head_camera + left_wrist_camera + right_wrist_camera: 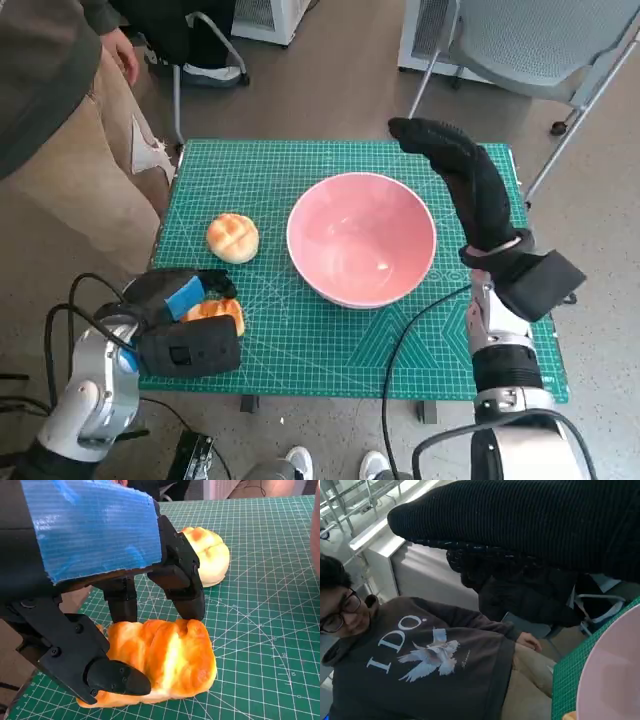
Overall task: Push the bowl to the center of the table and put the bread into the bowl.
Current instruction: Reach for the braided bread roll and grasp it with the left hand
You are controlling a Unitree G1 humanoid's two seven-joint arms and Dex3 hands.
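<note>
The pink bowl point(361, 238) stands empty near the middle of the green mat point(300, 360); its rim point(615, 670) shows in the right wrist view. An orange-brown bread point(165, 665) lies on the mat at the front left. My left hand point(180, 315) grips it, fingers point(187, 592) on its far side and the thumb on the near side. A round pale bun point(232, 238) lies free just beyond it, also seen in the left wrist view point(207, 555). My gloved right hand point(455, 170) is raised well above the mat beside the bowl's far right rim, holding nothing.
A person point(420, 650) in a dark sweatshirt stands at the table's far left corner point(60, 140). A grey chair point(540, 45) stands behind the table on the right. Black cables point(420, 330) hang by my arms at the front edge.
</note>
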